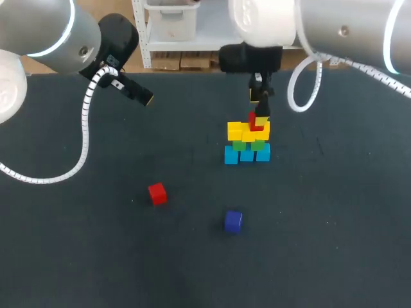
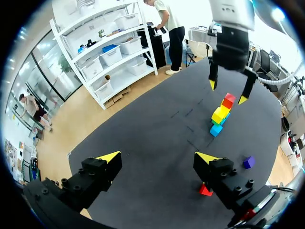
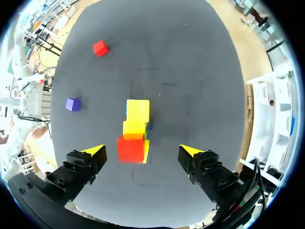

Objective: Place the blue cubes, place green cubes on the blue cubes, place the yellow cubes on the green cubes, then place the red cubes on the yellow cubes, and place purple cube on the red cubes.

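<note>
A small tower stands right of the table's middle: blue cubes (image 1: 247, 154) at the bottom, green cubes (image 1: 239, 145) on them, yellow cubes (image 1: 236, 130) above. One red cube (image 1: 255, 123) (image 3: 130, 148) rests on the yellow layer at one end. My right gripper (image 1: 259, 102) (image 3: 142, 151) hangs open just above it, its fingers wide on either side and clear of the cube. A second red cube (image 1: 157, 193) (image 2: 205, 190) and the purple cube (image 1: 233, 221) (image 2: 248, 162) lie loose nearer the front. My left gripper (image 1: 140, 94) (image 2: 158, 157) is open and empty at the far left, well above the table.
The dark table (image 1: 77, 244) has bare room to the left, front and right of the tower. The loose red cube sits just under my left gripper's one finger (image 2: 209, 164) in the left wrist view.
</note>
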Controlling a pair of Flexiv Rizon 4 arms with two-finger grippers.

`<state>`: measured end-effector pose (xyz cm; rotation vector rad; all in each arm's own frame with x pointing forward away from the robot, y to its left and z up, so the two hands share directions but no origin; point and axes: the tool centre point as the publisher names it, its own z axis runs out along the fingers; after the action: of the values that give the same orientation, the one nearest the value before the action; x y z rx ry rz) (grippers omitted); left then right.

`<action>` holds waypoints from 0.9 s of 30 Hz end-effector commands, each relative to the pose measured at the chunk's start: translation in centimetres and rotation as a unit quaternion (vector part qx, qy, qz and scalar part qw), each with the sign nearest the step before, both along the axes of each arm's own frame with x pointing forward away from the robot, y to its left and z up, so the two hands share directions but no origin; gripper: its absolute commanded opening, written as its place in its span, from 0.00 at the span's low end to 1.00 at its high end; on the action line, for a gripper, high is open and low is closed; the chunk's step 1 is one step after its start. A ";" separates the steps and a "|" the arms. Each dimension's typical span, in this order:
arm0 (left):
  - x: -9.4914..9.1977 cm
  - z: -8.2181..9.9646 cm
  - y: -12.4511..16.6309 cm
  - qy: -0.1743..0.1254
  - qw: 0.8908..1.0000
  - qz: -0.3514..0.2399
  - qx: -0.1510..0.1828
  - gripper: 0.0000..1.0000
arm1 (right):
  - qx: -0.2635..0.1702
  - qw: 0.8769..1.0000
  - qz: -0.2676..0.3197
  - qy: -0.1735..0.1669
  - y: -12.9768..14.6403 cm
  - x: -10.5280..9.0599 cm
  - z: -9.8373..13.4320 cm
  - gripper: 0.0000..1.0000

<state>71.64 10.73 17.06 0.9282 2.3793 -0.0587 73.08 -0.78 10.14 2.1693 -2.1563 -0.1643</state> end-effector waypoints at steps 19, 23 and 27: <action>0.0 0.0 0.1 0.000 1.000 -0.002 -0.002 1.00 | 0.091 0.986 -0.109 -0.092 -6.4 2.8 5.4 1.00; 0.0 0.0 0.1 0.000 1.000 -0.002 -0.002 1.00 | 0.092 0.980 -0.139 -0.110 -7.9 3.8 6.0 1.00; 0.0 0.0 0.1 0.000 1.000 -0.002 -0.002 1.00 | 0.100 0.974 -0.160 -0.123 -9.1 4.9 6.5 1.00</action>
<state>71.64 10.73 17.06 0.9282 2.3793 -0.0587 78.53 -9.06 16.58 1.9806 -2.6578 -0.1574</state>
